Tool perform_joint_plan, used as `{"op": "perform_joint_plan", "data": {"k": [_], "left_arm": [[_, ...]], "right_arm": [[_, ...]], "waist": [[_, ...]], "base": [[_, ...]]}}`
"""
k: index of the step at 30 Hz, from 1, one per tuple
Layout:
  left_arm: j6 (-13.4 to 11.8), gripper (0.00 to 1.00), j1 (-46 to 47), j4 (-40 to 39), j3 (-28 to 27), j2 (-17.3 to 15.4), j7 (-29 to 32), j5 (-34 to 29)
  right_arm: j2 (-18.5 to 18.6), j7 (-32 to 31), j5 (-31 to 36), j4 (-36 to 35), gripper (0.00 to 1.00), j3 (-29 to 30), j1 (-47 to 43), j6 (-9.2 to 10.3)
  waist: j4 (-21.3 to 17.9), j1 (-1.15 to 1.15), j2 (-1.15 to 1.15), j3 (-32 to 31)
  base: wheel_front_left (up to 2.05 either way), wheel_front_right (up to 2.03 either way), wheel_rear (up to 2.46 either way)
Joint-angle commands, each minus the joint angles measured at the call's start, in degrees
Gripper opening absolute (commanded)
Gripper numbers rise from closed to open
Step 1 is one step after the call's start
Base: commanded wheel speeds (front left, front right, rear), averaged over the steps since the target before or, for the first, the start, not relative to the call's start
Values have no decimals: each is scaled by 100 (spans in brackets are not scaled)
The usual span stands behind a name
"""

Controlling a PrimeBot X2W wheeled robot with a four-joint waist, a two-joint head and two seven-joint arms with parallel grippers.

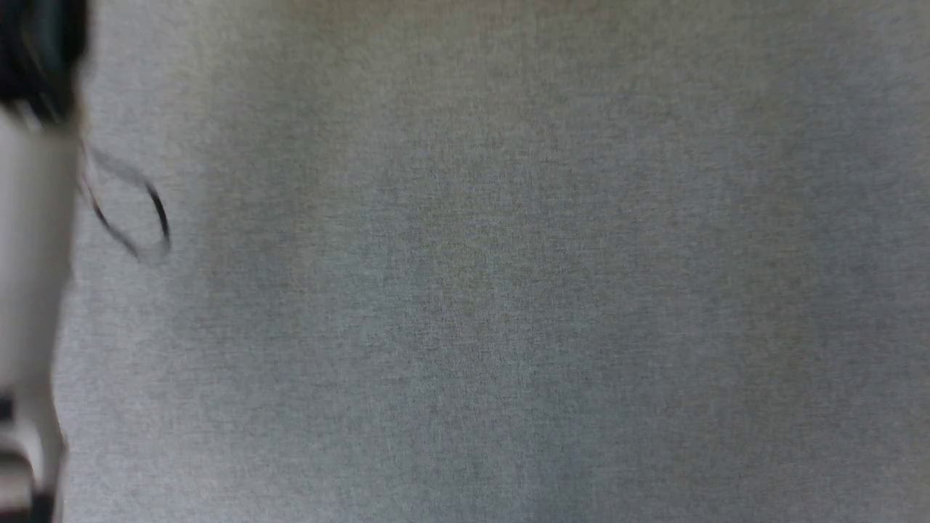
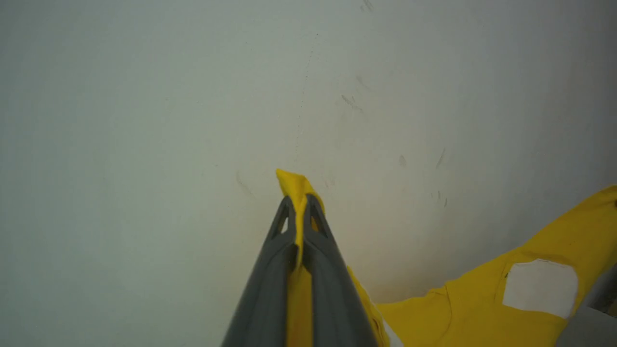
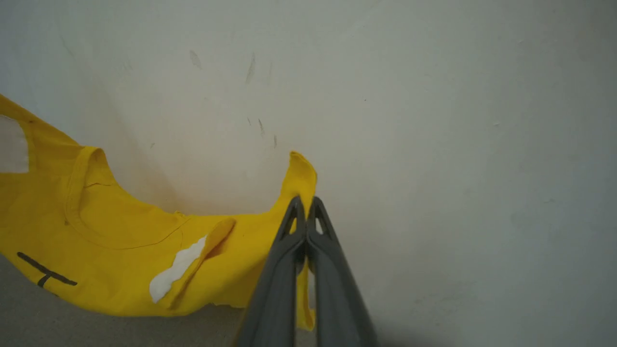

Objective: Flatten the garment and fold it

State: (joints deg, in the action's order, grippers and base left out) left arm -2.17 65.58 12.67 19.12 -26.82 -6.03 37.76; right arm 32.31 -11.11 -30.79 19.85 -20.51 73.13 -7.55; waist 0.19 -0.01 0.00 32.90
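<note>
Head view: a grey, finely woven surface [image 1: 508, 290] lies below. At 9 o'clock stands a blurred pale forearm [image 1: 33, 254], dark at its top end, with a thin black cable loop [image 1: 156, 218] just beside it.

Left wrist view: the left gripper [image 2: 300, 202] is clamped on a fold of the bright yellow cotton garment [image 2: 482, 308], and a tip of cloth pokes out past the fingers towards 12 o'clock. The rest of the garment hangs away towards 4 o'clock and bears a white rectangular patch [image 2: 540, 286]. Behind is a pale scuffed wall [image 2: 144, 120].

Right wrist view: the right gripper [image 3: 305, 205] is pinched tight on another edge of the garment, with a flap standing up at 12 o'clock. The cloth spreads towards 8 o'clock, showing its round neckline [image 3: 96, 212], a white print and a black stripe [image 3: 46, 273].
</note>
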Motion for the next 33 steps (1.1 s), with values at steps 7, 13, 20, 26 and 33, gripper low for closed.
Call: {"op": "perform_joint_plan", "data": {"k": [7, 13, 20, 26, 33], "left_arm": [[-575, 0, -2385, -1826, 61, -248, 22, 157], [-1046, 0, -4153, -2692, 263, -405, -64, 68], [-1336, 0, -6017, -2737, 430, -501, -239, 280], [-1320, 0, -7101, -2437, 655, -592, -184, 553], [-1316, 0, -7973, -2118, 857, -894, 168, 794]], "right_arm": [[53, -253, -300, -1547, 0, 899, -2460, 6], [-468, -458, 6, -2658, 0, 1655, -4458, 6], [-1343, -705, 118, -3276, 0, 2088, -6541, 6], [-1743, -849, 227, -3276, 0, 2367, -8143, 6], [-1736, -901, 482, -2910, 0, 2409, -9509, 6]], "waist": [[-8, 1, 0, -752], [-33, 1, 0, -1285], [-89, 1, 0, -1931], [-84, 1, 0, -2329], [-138, 1, 0, -2663]], "base": [[0, 0, 0], [0, 0, 0], [0, 0, 0], [0, 0, 0], [0, 0, 0]]}}
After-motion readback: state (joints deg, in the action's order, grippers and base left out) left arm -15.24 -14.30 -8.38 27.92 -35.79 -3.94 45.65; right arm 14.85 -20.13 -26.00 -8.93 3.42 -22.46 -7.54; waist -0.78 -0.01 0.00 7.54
